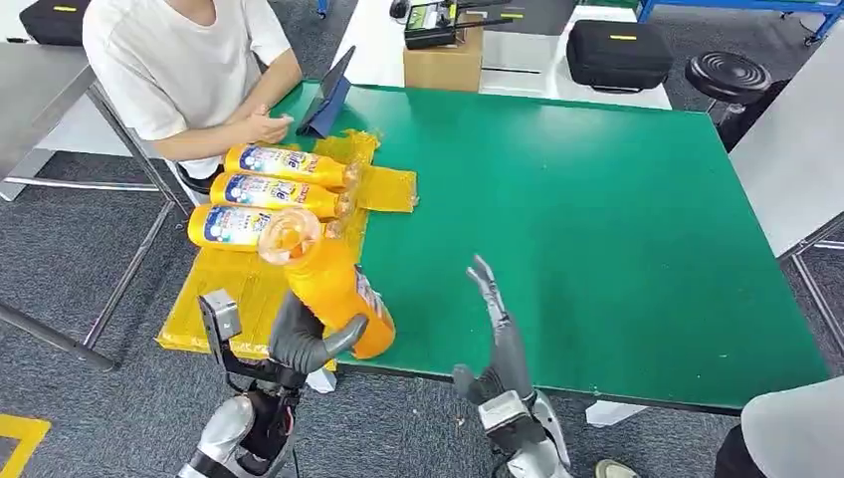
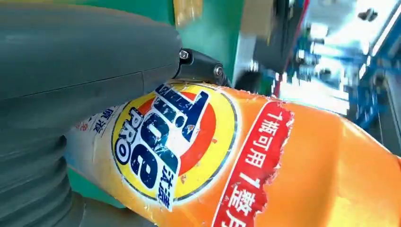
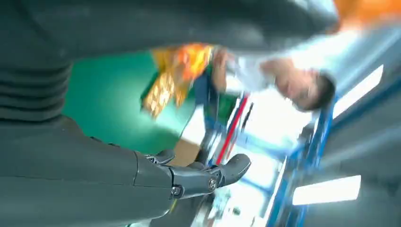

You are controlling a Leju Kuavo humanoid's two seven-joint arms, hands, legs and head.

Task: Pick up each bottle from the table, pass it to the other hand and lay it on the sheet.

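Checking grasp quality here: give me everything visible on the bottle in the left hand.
The orange bottle looks like glossy plastic, with a round blue, red and yellow logo label and a red strip of Chinese text. The left hand grips its lower body, thumb wrapped across the front. It is lifted and tilted, its top end leaning toward the three bottles lying on the yellow sheet. It hangs over the sheet's right edge and the green table. The right hand is apart from it.
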